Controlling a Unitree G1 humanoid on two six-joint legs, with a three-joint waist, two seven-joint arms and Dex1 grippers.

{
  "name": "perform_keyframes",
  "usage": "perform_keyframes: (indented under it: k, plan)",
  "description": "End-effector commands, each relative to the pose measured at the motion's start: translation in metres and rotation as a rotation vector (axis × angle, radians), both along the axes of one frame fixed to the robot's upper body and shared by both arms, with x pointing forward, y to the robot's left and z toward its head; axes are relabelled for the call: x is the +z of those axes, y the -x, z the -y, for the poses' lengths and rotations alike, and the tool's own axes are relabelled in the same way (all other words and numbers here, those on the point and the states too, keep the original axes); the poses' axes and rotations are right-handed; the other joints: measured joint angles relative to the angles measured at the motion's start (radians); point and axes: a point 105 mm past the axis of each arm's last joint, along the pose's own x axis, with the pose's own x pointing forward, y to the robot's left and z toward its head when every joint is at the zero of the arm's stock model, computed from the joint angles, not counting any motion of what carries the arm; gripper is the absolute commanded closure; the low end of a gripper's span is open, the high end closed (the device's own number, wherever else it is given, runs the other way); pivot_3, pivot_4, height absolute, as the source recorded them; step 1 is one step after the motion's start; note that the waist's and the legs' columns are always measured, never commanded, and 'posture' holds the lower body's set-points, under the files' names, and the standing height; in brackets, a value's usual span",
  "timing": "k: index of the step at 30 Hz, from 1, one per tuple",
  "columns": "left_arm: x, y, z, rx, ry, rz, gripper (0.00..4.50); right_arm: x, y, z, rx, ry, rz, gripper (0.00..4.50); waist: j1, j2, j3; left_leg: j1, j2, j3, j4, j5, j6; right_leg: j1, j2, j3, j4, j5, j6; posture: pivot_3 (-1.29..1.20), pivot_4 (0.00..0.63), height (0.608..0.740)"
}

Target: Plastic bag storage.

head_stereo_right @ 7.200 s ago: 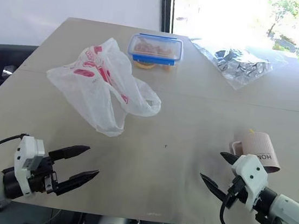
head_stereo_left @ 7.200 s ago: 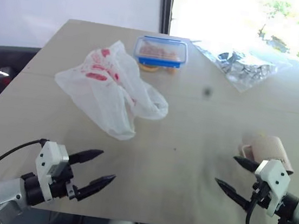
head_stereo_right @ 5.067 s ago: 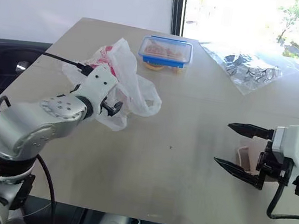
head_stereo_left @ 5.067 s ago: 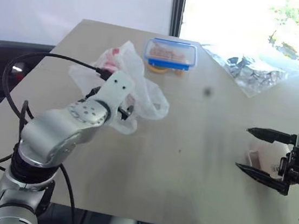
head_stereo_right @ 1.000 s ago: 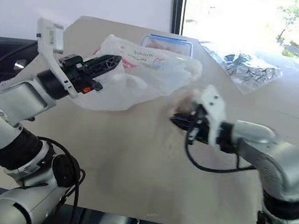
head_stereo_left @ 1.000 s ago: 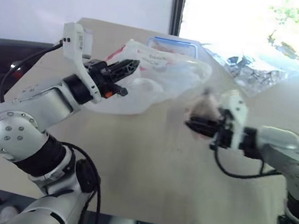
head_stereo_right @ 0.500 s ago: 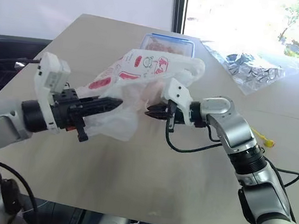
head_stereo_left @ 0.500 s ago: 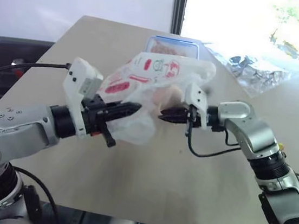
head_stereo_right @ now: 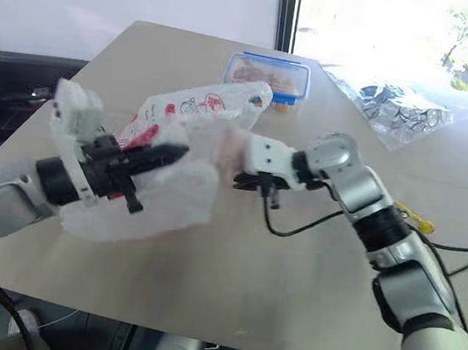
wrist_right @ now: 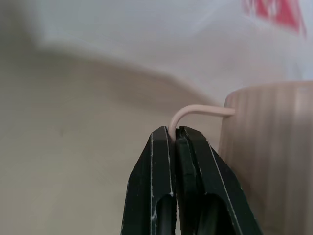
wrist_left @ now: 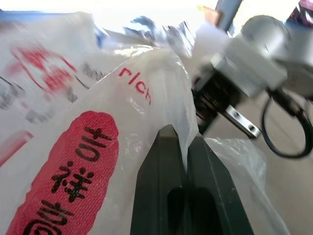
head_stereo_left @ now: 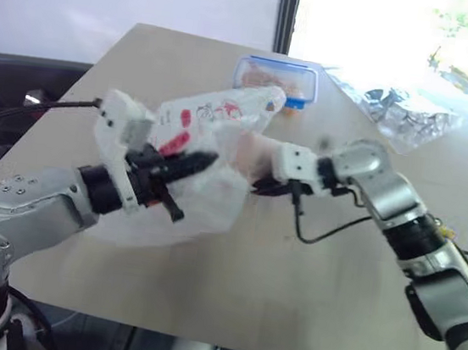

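Note:
The plastic bag [head_stereo_left: 213,202], translucent white with red print, hangs above the table's left half, its lower part sagging onto the tabletop. My left gripper [head_stereo_left: 207,161] is shut on a fold of it; the left wrist view shows the film pinched between the black fingers [wrist_left: 161,171]. My right gripper [head_stereo_right: 238,180] comes in from the right and is shut on the thin handle [wrist_right: 195,111] of a ribbed pinkish cup [wrist_right: 266,147]. The cup [head_stereo_left: 252,153] sits at the bag's right edge, partly veiled by the film.
A blue-lidded box [head_stereo_left: 277,78] stands at the far middle of the table [head_stereo_left: 304,303]. A clear bag with shiny silver contents [head_stereo_left: 408,111] lies at the far right. A small yellow item [head_stereo_right: 416,219] lies under my right forearm.
Earlier the bag and cup lay on the table with both grippers open. Over the last second my left hand hardly moved, my right hand moved a little left, the bag dropped lower and leftward, and the cup came up against the bag.

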Motion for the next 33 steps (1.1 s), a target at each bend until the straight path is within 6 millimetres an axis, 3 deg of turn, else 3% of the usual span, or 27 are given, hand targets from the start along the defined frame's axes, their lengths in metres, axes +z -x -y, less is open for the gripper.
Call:
perform_keyframes:
  k: [1,5,9,14,16,19,22,25,33]
  plan:
    - [0.024,-0.005,0.008,-0.016,0.059,0.148,4.50,0.017,0.017,0.001,0.048,-0.054,0.010,4.45,0.001,0.000,0.000,0.000,0.001,0.000,0.000,0.000,0.000,0.000,0.001,0.000,0.000,0.000,0.000,0.00,0.150,0.740]
    - [0.030,-0.021,0.022,-0.074,0.098,0.171,4.50,0.024,0.024,0.009,-0.015,-0.099,0.006,4.45,0.000,0.001,0.001,0.001,0.003,-0.001,0.000,0.000,0.000,0.000,0.005,0.001,0.002,-0.001,-0.001,0.00,0.150,0.740]
    - [0.037,-0.033,0.050,-0.247,0.111,0.193,4.50,0.032,0.037,0.015,-0.085,-0.154,-0.011,4.45,0.005,0.001,0.001,0.001,0.003,0.000,0.000,0.000,-0.001,0.000,0.009,0.001,0.002,-0.001,-0.001,0.00,0.150,0.740]
    - [0.046,-0.027,0.082,-0.549,0.115,0.192,4.50,0.035,0.051,0.031,-0.213,-0.171,-0.030,4.45,0.005,0.001,0.001,-0.001,0.001,-0.001,0.000,0.000,-0.001,-0.001,0.008,0.000,0.001,-0.001,-0.001,0.00,0.150,0.740]
    - [0.045,-0.018,0.080,-0.642,0.101,0.158,4.50,0.039,0.054,0.042,-0.281,-0.184,-0.031,4.45,0.000,0.002,0.001,-0.001,0.002,0.000,0.000,0.000,0.000,-0.002,0.008,0.000,0.001,-0.001,0.000,0.00,0.150,0.740]
    - [0.025,-0.003,0.064,-0.736,0.005,0.077,4.50,0.044,0.061,0.058,-0.370,-0.202,-0.044,4.45,-0.014,0.002,0.001,-0.001,0.003,0.000,-0.002,0.000,-0.001,-0.004,0.009,0.002,0.002,-0.001,-0.001,0.00,0.150,0.740]
    - [0.006,-0.011,0.044,-0.665,-0.075,0.025,4.50,0.040,0.066,0.071,-0.433,-0.186,-0.062,4.45,-0.021,0.002,0.001,0.001,0.003,0.000,-0.004,0.000,-0.001,-0.004,0.009,0.002,0.002,-0.003,-0.002,0.00,0.150,0.740]
    - [0.000,-0.021,0.032,-0.580,-0.117,0.034,4.50,0.038,0.068,0.076,-0.459,-0.181,-0.072,4.45,-0.019,0.002,0.001,0.001,0.003,0.000,-0.004,0.001,-0.001,-0.003,0.009,0.002,0.002,-0.005,0.001,0.00,0.150,0.740]
    - [-0.005,-0.031,0.028,-0.449,-0.178,0.081,4.50,0.058,0.056,0.072,-0.417,-0.208,-0.016,4.45,-0.019,0.002,0.002,0.001,0.002,0.000,-0.004,0.001,-0.001,-0.003,0.009,0.003,0.002,-0.005,0.001,0.00,0.150,0.740]
